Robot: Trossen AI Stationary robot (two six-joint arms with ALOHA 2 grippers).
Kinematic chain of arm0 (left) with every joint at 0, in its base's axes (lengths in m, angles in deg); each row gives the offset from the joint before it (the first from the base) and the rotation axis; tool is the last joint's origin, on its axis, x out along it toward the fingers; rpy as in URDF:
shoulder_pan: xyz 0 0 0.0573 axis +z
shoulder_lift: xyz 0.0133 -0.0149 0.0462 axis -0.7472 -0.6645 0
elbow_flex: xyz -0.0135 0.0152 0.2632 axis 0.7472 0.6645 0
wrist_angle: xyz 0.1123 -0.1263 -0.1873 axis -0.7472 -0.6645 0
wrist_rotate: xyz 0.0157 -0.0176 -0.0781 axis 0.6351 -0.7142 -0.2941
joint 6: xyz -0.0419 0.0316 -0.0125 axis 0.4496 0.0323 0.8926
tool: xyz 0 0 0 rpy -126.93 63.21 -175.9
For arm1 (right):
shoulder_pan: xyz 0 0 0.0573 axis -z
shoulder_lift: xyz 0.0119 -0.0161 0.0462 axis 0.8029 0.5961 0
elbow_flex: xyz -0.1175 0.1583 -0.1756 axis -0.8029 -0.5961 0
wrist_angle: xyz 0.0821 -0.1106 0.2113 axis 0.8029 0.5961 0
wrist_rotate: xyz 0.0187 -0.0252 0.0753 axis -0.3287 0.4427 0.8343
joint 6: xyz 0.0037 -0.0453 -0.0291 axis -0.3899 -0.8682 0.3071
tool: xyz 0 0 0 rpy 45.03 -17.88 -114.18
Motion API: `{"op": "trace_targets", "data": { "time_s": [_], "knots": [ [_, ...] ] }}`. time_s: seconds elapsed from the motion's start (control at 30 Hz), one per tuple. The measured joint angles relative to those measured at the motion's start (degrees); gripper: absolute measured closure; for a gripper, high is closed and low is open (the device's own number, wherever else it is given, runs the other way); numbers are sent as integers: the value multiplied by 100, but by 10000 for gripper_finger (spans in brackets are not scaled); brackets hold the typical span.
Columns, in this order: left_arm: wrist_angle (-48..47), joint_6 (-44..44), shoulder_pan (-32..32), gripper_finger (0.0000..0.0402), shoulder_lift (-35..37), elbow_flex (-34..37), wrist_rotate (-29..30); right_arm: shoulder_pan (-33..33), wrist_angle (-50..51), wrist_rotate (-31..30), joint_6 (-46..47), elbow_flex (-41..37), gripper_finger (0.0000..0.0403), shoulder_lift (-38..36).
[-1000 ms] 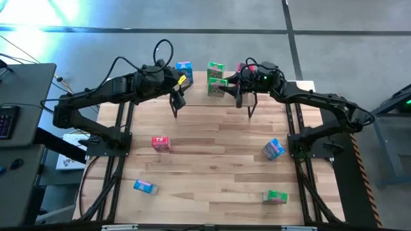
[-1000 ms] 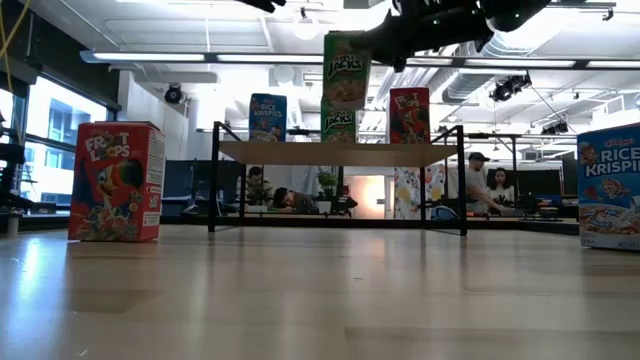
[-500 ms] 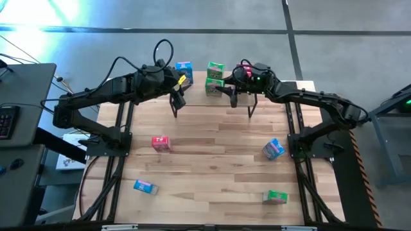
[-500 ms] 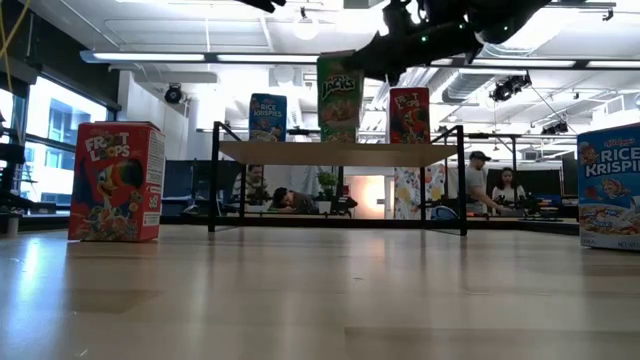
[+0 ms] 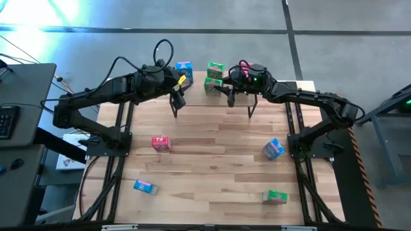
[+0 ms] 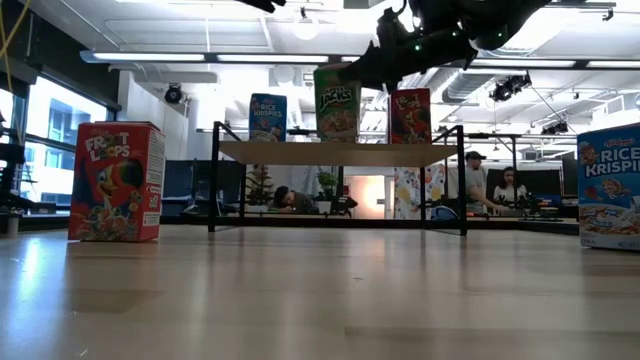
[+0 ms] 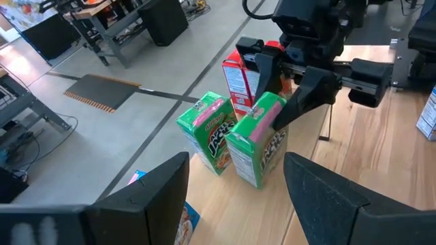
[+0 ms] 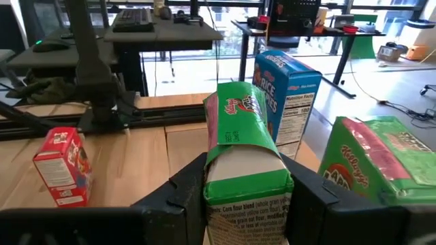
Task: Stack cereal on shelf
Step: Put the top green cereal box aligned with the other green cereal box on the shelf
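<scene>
The shelf [image 5: 196, 88] stands at the table's far edge. On its plank [image 6: 330, 152] stand a blue cereal box [image 6: 267, 117], a green one [image 7: 206, 133] and a red one [image 6: 409, 115]. My right gripper [image 5: 226, 86] is shut on a second green cereal box [image 6: 337, 102], just in front of the first green one. That box's bottom is at the plank, and I cannot tell whether it rests there. My left gripper [image 7: 235, 170] hovers open over the shelf's left part with nothing between its fingers. My right gripper pinches the green box's upper part [image 8: 242, 170] between its two fingers [image 8: 184, 190], one on each broad face, with a narrow side facing the wrist. The fingers come nearly level from the table's right. The box stands about upright, its bottom at the shelf's plank.
Loose cereal boxes lie on the tabletop: a red one [image 5: 160, 142] and a blue one [image 5: 146, 187] on the left, a blue one [image 5: 273, 149] and a green one [image 5: 275, 196] on the right. People sit in the room behind the shelf.
My right gripper has gone down and a little toward the table's left with the green box, staying shut on it. The box, first held above the green box on the shelf, now stands at plank level in front of it.
</scene>
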Motion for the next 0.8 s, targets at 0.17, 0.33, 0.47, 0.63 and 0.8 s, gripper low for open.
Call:
{"op": "trace_targets", "data": {
  "time_s": [0.17, 0.33, 0.47, 0.63, 0.8],
  "knots": [
    [0, 0, 0, 172, 0, 0, 0, -82, 7, -32, 32, 0, 265, 0],
    [0, 0, 0, 172, 0, 0, 0, -210, 34, -347, 19, 0, 265, 2],
    [0, 1, -1, 172, 0, 0, 0, -265, 64, -456, 39, 0, 265, 2],
    [0, 0, 0, 172, 0, 0, 0, -317, 154, -624, -2, 7, 265, 2],
    [0, 0, -2, 172, 0, 0, 0, -357, 200, -681, -17, 7, 259, 0]
  ]
}}
